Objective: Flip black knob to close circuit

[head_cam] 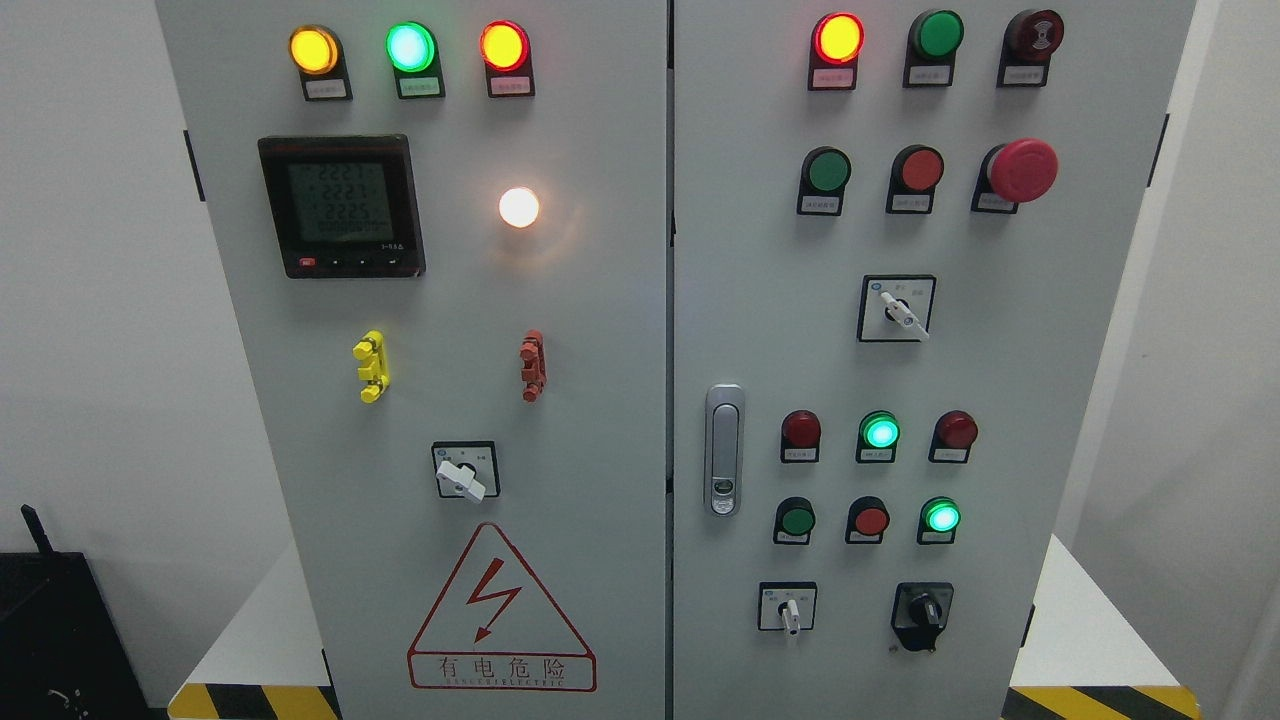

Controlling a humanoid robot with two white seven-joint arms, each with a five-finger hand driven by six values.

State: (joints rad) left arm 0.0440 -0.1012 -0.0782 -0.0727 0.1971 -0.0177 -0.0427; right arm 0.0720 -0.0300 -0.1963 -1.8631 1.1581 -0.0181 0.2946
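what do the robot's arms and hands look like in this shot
Neither arm nor hand is in view, so their colours, shapes, cables and markings cannot be told. The head view shows only the grey control cabinet, with the black knob at the lower right of its right door, untouched, and a white selector switch to its left.

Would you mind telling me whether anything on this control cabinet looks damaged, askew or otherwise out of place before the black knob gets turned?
Nothing stands out. The black knob sits intact at the lower right of the right door, the selector switches and lamps look whole, and the warning sticker lies flat. Neither robot hand is in view.
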